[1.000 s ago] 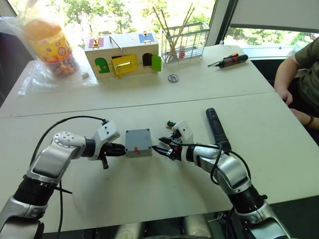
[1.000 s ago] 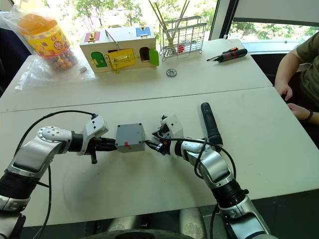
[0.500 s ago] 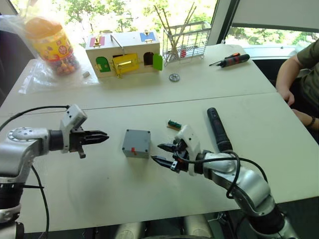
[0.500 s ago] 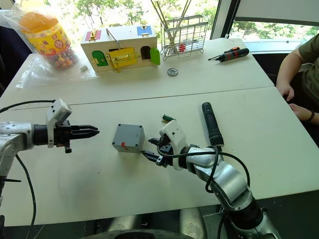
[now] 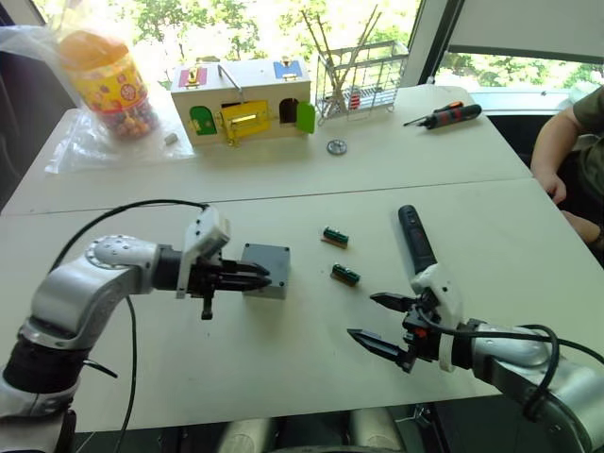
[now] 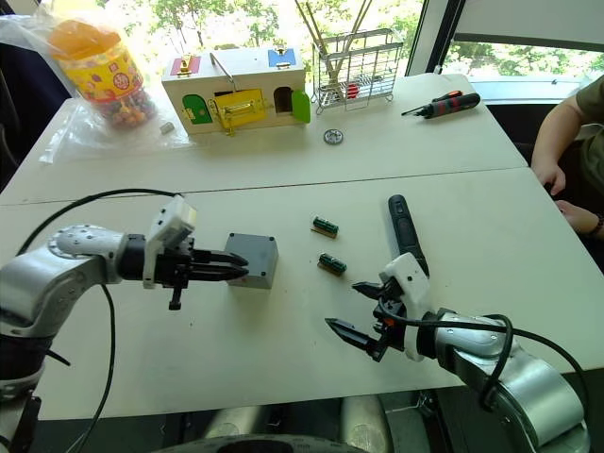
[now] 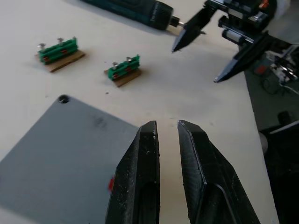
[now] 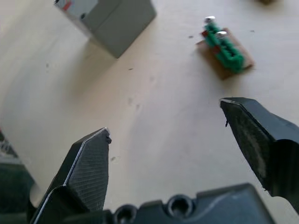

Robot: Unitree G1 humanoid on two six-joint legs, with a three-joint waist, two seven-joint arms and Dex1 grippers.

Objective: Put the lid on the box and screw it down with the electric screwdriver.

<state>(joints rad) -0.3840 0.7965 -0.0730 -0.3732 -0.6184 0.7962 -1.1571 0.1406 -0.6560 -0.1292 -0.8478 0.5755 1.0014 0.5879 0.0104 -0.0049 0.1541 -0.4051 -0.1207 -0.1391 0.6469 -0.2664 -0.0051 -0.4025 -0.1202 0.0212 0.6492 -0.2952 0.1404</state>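
Observation:
The grey box (image 5: 269,271) stands on the white table with the flat grey lid (image 7: 70,144) on top of it; several corner screw holes show. My left gripper (image 5: 255,277) reaches in from the left, fingers close together with nothing between them, tips above the box's lid. To the right, nearer the front edge, my right gripper (image 5: 363,316) hovers wide open and empty, apart from the box. Just beyond it lies the black electric screwdriver (image 5: 412,238), flat on the table.
Two small green terminal blocks (image 5: 335,236) (image 5: 345,275) lie between box and screwdriver. At the back stand a toy house (image 5: 247,99), a candy jar (image 5: 106,80), a wire rack (image 5: 363,71) and an orange-and-black screwdriver (image 5: 444,114). A person's arm (image 5: 566,160) rests at the right edge.
My left gripper, drawn back half a second ago, has moved in over the box's lid. My right gripper has pulled away from the box toward the front right and stays open.

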